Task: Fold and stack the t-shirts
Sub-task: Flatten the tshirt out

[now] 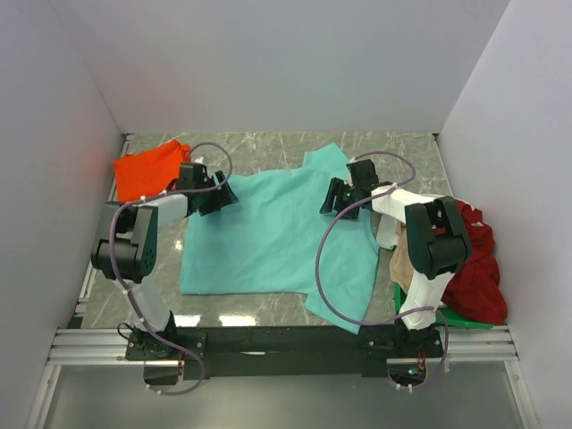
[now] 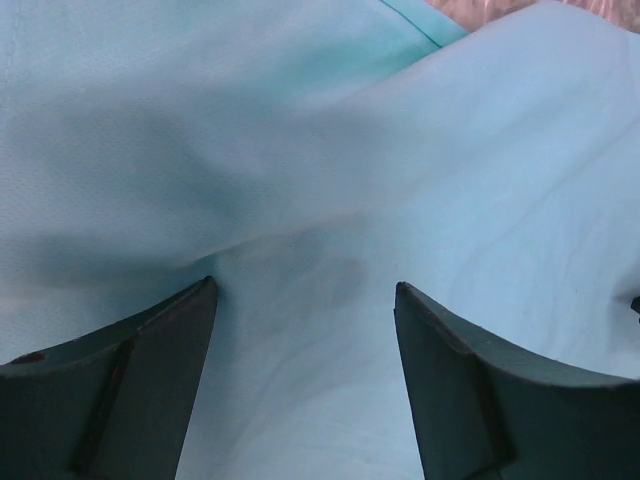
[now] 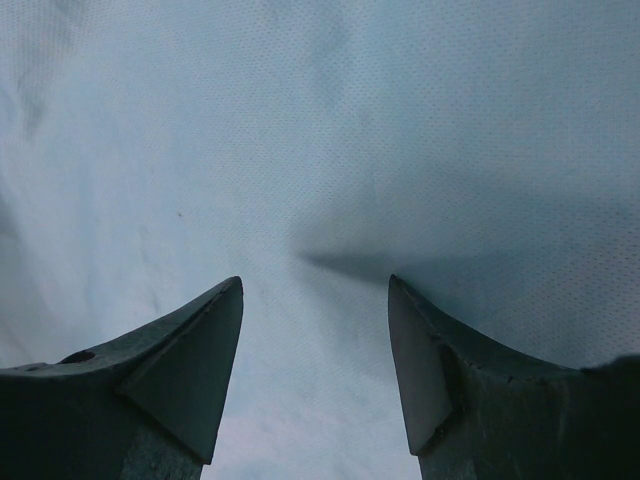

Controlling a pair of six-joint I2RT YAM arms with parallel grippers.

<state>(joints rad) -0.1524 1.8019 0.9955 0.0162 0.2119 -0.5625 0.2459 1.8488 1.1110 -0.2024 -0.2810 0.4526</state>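
Observation:
A teal t-shirt [image 1: 259, 237] lies spread flat in the middle of the marble table [image 1: 268, 147]. My left gripper [image 1: 227, 195] is low over its back left corner, and my right gripper [image 1: 332, 200] is low over its right side. In the left wrist view the left gripper [image 2: 305, 288] stands open, with wrinkled teal cloth [image 2: 300, 150] below the tips and nothing pinched. My right gripper [image 3: 315, 282] is open too, over smooth teal cloth [image 3: 300, 130]. An orange t-shirt [image 1: 147, 168] lies folded at the back left.
A heap of t-shirts sits at the right edge: dark red [image 1: 475, 268], beige [image 1: 404, 264], a bit of white [image 1: 388, 231] and green [image 1: 465, 322] underneath. White walls close the table on three sides. The arm bases stand on the black rail [image 1: 286, 340] in front.

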